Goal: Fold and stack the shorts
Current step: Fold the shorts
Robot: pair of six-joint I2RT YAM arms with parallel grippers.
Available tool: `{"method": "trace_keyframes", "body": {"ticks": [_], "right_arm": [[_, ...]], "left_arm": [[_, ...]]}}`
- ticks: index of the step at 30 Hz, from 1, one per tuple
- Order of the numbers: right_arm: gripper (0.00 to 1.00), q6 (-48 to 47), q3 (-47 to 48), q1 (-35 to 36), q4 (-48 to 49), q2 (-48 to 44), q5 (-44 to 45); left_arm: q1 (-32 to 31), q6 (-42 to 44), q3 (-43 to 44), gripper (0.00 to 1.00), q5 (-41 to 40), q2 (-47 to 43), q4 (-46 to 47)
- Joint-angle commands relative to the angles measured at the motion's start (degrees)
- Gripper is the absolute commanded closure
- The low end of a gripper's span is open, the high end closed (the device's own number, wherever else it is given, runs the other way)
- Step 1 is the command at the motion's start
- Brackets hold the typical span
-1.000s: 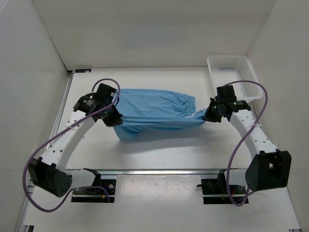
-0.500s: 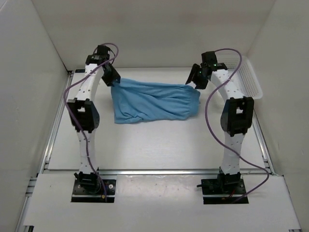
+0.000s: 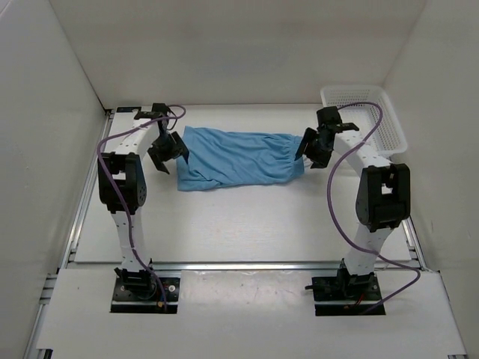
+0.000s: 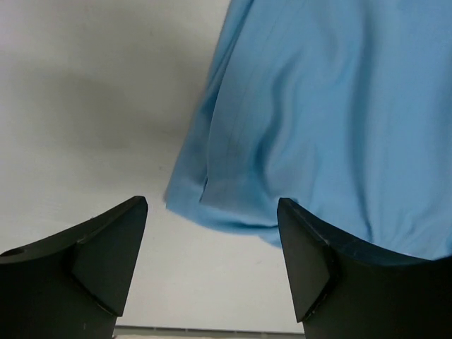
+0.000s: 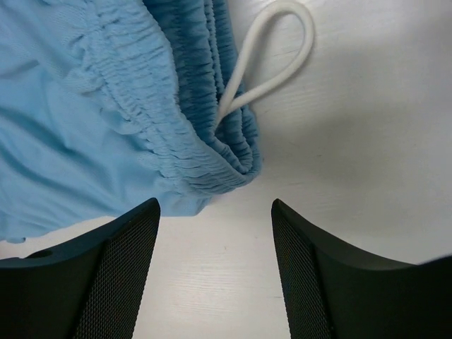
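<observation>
The light blue shorts (image 3: 238, 158) lie flat on the table between the two arms, leg hems to the left, gathered waistband to the right. My left gripper (image 3: 166, 152) hovers just off the left hem, open, with bare table between its fingers; the hem corner (image 4: 212, 205) shows beyond them. At the waistband end my right gripper (image 3: 308, 146) is open too, empty. In the right wrist view the elastic waistband (image 5: 205, 141) and a white drawstring loop (image 5: 268, 63) lie just beyond the fingertips, not touched.
A white mesh basket (image 3: 364, 112) stands at the back right, close behind the right arm. White walls enclose the table on three sides. A metal rail (image 3: 90, 179) runs along the left edge.
Both grippers have let go of the shorts and opened. The cloth, held stretched and lifted a second ago, was carried back and now lies flat. Both arms have drawn slightly away from its ends.
</observation>
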Motion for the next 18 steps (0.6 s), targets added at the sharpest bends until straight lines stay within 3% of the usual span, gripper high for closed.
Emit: {"method": "trace_keyframes", "body": {"ticks": [1, 3, 6, 8, 11, 12, 13, 18], "right_arm": [[0.31, -0.55, -2.81, 0.04, 3.59, -2.84, 1.80], [0.31, -0.55, -3.86, 0.04, 3.59, -3.37, 1.02], [0.31, -1.07, -5.18, 0.04, 3.59, -3.99, 0.40], [0.31, -1.08, -5.71, 0.04, 3.07, -4.60, 0.39], [0.31, -1.08, -5.02, 0.04, 3.07, -3.65, 0.39], [0.31, -1.08, -5.01, 0.04, 3.07, -2.95, 0.39], [0.30, -1.08, -3.36, 0.04, 3.07, -2.16, 0.39], [0.29, -0.55, 1.40, 0.04, 3.07, 4.44, -3.20]], "left_arm": [[-0.30, 1.22, -5.67, 0.14, 2.98, -5.64, 5.13], [-0.30, 1.22, -7.00, 0.13, 3.51, -5.13, 6.45], [-0.82, 1.22, -7.53, 0.21, 4.65, -3.80, 6.45], [-0.83, 1.22, -7.53, 0.40, 4.65, -2.23, 6.45], [-0.83, 0.69, -8.75, 0.59, 5.18, -0.91, 6.45], [-0.83, 0.69, -8.76, 0.81, 5.18, -0.90, 6.45], [-0.83, 0.69, -8.76, 0.90, 5.18, -0.90, 6.45], [-0.83, 0.69, -9.81, 0.90, 5.18, -5.54, 6.45]]}}
